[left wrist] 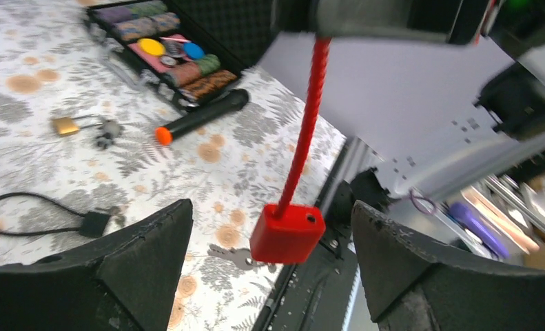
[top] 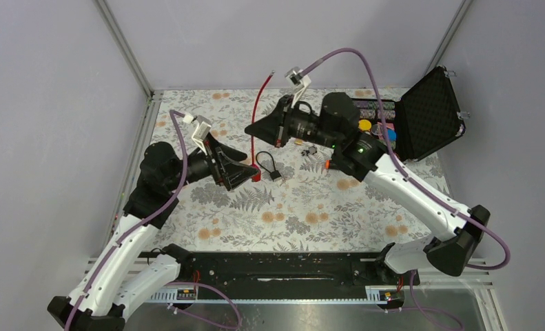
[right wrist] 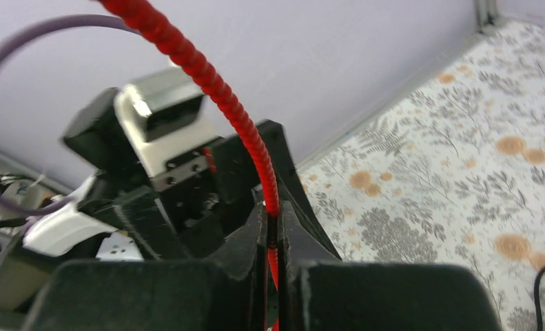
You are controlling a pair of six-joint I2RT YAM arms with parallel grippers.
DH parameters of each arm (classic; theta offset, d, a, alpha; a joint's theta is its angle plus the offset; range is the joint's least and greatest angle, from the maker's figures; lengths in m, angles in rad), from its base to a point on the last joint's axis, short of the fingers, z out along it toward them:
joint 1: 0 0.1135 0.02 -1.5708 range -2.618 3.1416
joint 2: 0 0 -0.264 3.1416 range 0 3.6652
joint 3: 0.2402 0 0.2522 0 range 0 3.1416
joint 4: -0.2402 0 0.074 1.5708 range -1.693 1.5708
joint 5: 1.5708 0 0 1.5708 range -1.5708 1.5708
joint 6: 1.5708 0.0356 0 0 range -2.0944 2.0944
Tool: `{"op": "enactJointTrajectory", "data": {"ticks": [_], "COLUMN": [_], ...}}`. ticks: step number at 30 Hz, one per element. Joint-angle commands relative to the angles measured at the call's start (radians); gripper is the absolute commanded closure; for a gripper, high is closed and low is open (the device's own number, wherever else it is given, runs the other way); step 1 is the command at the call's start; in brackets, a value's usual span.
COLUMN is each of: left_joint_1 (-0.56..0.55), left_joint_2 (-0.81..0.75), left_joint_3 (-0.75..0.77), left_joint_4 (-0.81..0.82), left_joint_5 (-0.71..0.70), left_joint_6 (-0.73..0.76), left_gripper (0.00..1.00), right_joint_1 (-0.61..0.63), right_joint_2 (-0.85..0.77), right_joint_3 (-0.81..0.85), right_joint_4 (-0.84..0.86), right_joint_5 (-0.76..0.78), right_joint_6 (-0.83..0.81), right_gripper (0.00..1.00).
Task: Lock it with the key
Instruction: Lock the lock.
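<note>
right gripper (right wrist: 273, 231): fingers clamped on the red cable (right wrist: 207, 83), which hangs down from them.
left gripper (left wrist: 271, 210): fingers wide apart, one on each side of the red block (left wrist: 286, 233), not touching it.
key (left wrist: 106, 132): lying on the table (top: 290, 221) just beside a brass piece (left wrist: 66, 125); in neither gripper.
key vs fingers: well apart from both pairs; past the black loop (left wrist: 21, 210) from the left fingers, and near the right wrist, behind its fingers, in the top view.
step (judged): steadying the red block before any key work.
doing it well: close the left fingers squarely on the block's flat sides, clear of the cable, leaving its hole uncovered; right grip firm so the block does not swing.
next need (judged): one gripper freed to fetch the key.
</note>
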Motion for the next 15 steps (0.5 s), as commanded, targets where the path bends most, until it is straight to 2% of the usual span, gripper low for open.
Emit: {"op": "enactJointTrajectory", "data": {"ticks": [1,3,5,8,15], "left_joint_1": [-0.004,-0.004,-0.004,-0.004,-0.027], "left_joint_2": [0.021,0.031,0.038,0.043,0.071], "left_joint_3": [0.056,0.033,-0.01,-0.069,-0.092], "left_joint_4": [0.039,0.114,0.262,0.458,0.568], "left_joint_5": [0.281,0.372,0.445,0.472,0.418], "left_joint_6": [0.031,-0.028,-0.125,-0.244,-0.287], "left_gripper": [0.16,0.15,0.15,0.14,0.14], "right_joint_1": [-0.036,-0.061,-0.08,-0.091,-0.094], "right_joint_2": [-0.078,-0.087,-0.087,-0.083,-0.057], "right_joint_3": [-0.013,-0.029,-0.032,-0.025,-0.049], "right_joint_4": [0.168,0.232,0.287,0.312,0.464], "right_joint_5": [-0.234,-0.326,-0.405,-0.454,-0.477], "right_joint_6": [-0.018,0.015,0.05,0.069,0.183], "right_gripper": [1.0,1.0,1.0,1.0,1.0]}}
